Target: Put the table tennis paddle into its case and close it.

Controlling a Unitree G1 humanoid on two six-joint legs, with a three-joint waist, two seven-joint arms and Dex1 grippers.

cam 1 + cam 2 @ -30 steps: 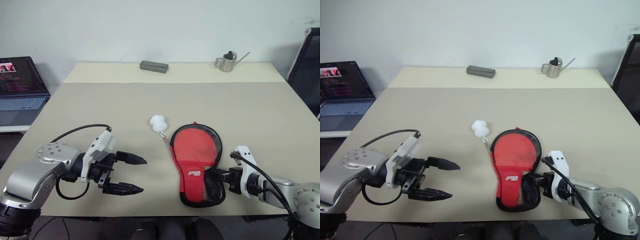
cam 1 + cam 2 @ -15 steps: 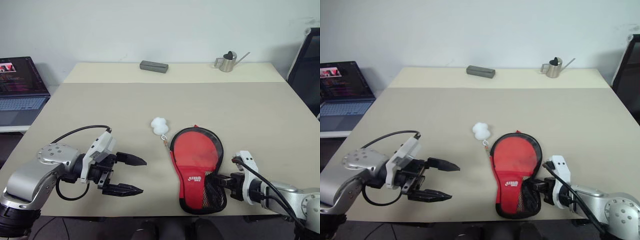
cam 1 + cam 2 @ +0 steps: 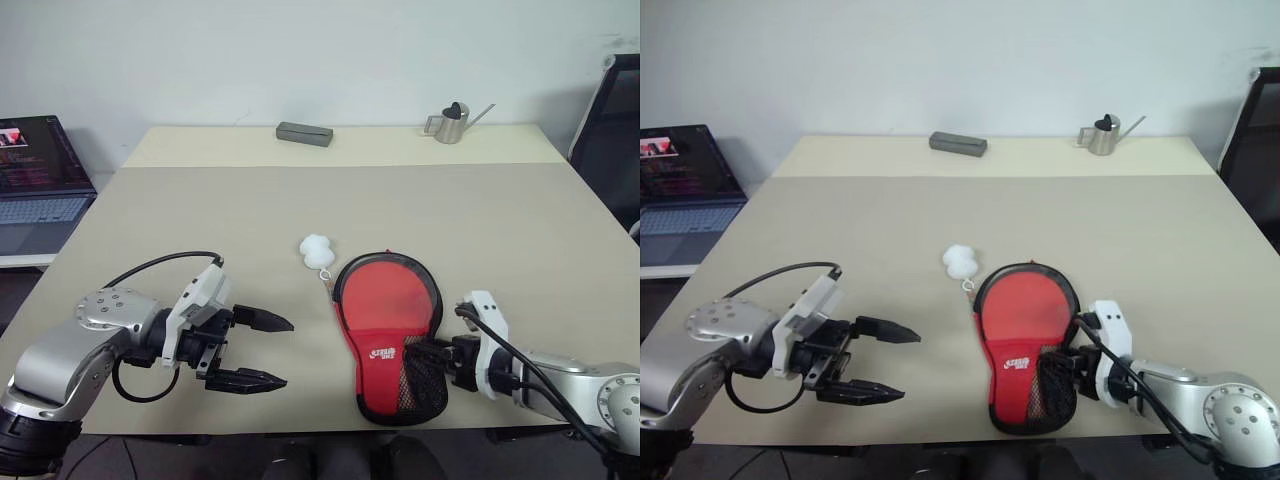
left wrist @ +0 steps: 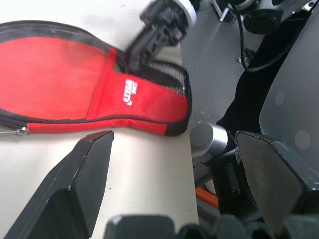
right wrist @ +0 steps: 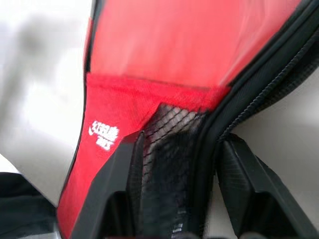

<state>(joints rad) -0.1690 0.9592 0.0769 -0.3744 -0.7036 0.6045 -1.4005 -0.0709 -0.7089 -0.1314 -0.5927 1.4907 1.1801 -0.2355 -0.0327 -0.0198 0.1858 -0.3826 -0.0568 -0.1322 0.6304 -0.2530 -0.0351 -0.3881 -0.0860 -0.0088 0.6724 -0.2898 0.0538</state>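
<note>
Lying flat: case (image 3: 391,320), a paddle-shaped soft pouch of black fabric with a red panel, white logo and black mesh pocket, on the beige table (image 3: 500,220) near the front edge, narrow end toward the robot.
Paddle: red face shows through the clear round part of the case; its handle is hidden.
Zip: a metal pull sticks out at the case's far left rim, just beside the white fluffy charm (image 3: 317,248).
Right gripper (image 5: 174,164): two black fingers parted, straddling the mesh-pocket end and black trim of the case; whether they press on it I cannot tell.
Left gripper (image 3: 262,349): black fingers spread wide, hovering over the table well to the left of the case, pointing toward it, holding nothing.
Far edge: grey rectangular box (image 3: 305,133) and small metal watering can (image 3: 450,123), well apart from each other.
Beyond the table, left: open laptop (image 3: 38,170).
</note>
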